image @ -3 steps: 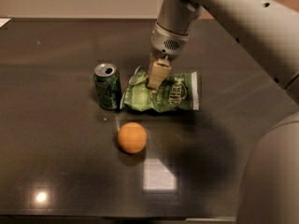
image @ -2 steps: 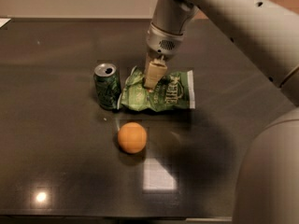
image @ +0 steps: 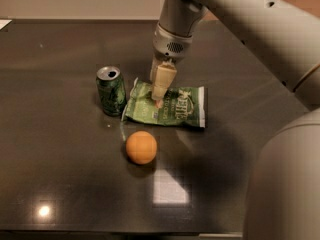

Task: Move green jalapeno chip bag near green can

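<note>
The green jalapeno chip bag (image: 176, 112) lies flat on the dark table, its left end right beside the green can (image: 111, 90). The can stands upright, silver top showing. My gripper (image: 159, 99) comes down from above onto the bag's left part. Its cream fingers (image: 163, 79) are opening above the bag's upper left edge. The arm reaches in from the upper right.
An orange ball (image: 141, 147) sits on the table just in front of the bag and can. The dark table (image: 55, 159) reflects ceiling lights near its front edge. My own body fills the lower right corner (image: 285, 184).
My gripper has moved left with the chip bag and is now opening. The bag's left end now sits closer to the can. The can has shifted slightly left, and the ball has not moved.
</note>
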You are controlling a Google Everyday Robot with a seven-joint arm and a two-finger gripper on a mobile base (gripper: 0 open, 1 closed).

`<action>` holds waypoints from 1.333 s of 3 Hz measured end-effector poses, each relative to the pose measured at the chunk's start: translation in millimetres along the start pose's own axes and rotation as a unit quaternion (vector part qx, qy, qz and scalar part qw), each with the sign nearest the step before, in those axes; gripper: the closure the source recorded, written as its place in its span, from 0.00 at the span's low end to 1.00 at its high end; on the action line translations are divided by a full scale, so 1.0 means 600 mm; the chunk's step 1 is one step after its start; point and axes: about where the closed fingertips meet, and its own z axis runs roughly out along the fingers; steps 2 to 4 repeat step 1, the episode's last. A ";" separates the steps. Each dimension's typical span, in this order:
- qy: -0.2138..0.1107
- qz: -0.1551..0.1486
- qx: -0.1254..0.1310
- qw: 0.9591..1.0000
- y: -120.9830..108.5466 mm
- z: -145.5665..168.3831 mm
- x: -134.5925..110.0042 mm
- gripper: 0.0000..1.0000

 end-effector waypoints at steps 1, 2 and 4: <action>-0.003 0.000 0.005 1.000 -0.006 0.003 -0.004 0.00; -0.003 0.000 0.005 1.000 -0.006 0.003 -0.004 0.00; -0.003 0.000 0.005 1.000 -0.006 0.003 -0.004 0.00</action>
